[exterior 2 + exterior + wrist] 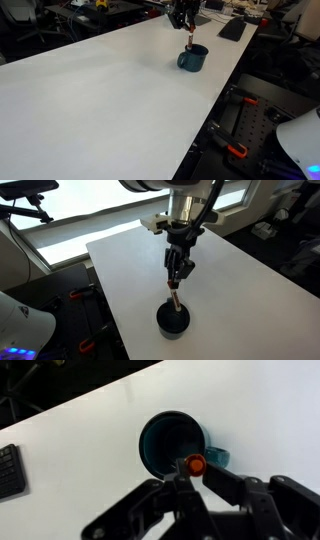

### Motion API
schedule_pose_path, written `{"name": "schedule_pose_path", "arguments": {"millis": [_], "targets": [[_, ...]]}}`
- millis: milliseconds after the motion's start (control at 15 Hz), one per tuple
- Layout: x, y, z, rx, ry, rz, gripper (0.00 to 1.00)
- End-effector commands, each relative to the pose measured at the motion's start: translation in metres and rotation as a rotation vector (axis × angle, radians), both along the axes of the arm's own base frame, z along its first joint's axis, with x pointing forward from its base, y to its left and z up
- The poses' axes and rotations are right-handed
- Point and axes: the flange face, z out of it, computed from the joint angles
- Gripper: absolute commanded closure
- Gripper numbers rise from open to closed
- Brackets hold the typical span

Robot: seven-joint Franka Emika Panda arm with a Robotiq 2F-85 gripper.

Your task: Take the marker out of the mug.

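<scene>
The mug (173,319) is small, round and dark, and stands near the front edge of the white table (130,260). It looks teal in an exterior view (193,58) and in the wrist view (170,442), handle to the right. The marker (177,297) is a thin reddish stick with a whitish section. It stands upright with its lower end in the mug's mouth. It also shows in an exterior view (190,42). My gripper (176,276) is shut on the marker's upper end, straight above the mug. In the wrist view the marker's orange end (197,464) sits between my fingertips (193,468).
A keyboard (232,28) lies on the table beyond the mug and shows at the wrist view's left edge (9,470). The table's edge (215,110) runs close to the mug. Office clutter and chairs stand around the table.
</scene>
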Motion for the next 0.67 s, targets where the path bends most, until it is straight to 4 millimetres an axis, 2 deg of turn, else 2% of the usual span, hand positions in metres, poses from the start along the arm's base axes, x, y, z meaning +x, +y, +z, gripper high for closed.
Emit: {"name": "schedule_pose_path", "arguments": {"millis": [0,267,400,600], "targets": [[-0.014,0.016,0.032,0.022,-0.08,0.01,0.94],[-0.02,0.026,0.056,0.029,-0.134,0.034,0.94],[-0.023,0.029,0.057,0.026,-0.133,0.043,0.94],[-0.03,0.034,0.047,0.025,-0.084,0.081,0.94]]}}
